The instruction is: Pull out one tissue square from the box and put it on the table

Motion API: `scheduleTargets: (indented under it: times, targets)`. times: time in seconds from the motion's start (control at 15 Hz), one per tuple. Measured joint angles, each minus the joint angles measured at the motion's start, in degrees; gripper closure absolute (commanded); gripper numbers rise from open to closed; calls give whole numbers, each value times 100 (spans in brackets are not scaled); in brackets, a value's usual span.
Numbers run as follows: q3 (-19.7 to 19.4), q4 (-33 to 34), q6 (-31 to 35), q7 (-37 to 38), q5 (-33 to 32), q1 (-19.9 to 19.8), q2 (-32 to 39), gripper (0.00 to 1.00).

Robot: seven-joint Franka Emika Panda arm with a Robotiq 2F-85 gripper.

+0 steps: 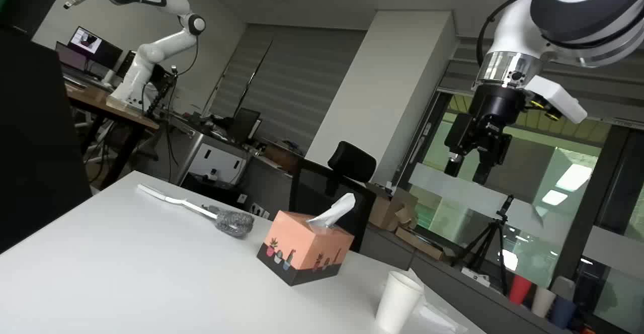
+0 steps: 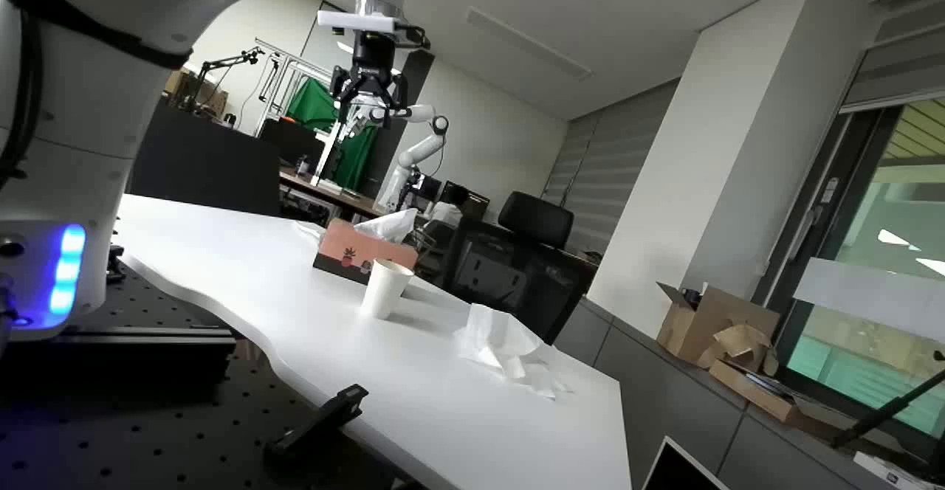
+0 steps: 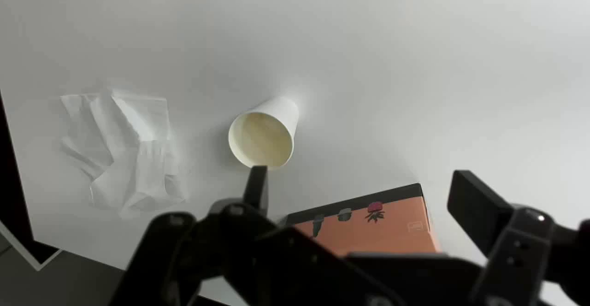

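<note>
We note a grey duster (image 1: 235, 222) lying along the straight edge of the table (image 1: 126, 268), white handle (image 1: 176, 201) toward a corner. Paper cup (image 2: 385, 289) upright between that edge and the wavy one. Beyond the straight edge we log: black office chair (image 2: 491, 268), tripod (image 1: 496, 226), cardboard boxes (image 2: 742, 314).
</note>
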Motion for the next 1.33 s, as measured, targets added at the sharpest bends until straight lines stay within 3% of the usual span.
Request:
scheduleTargets:
  times: [1.33]
  targets:
    - [-49, 1, 83, 20, -90, -3, 32, 0]
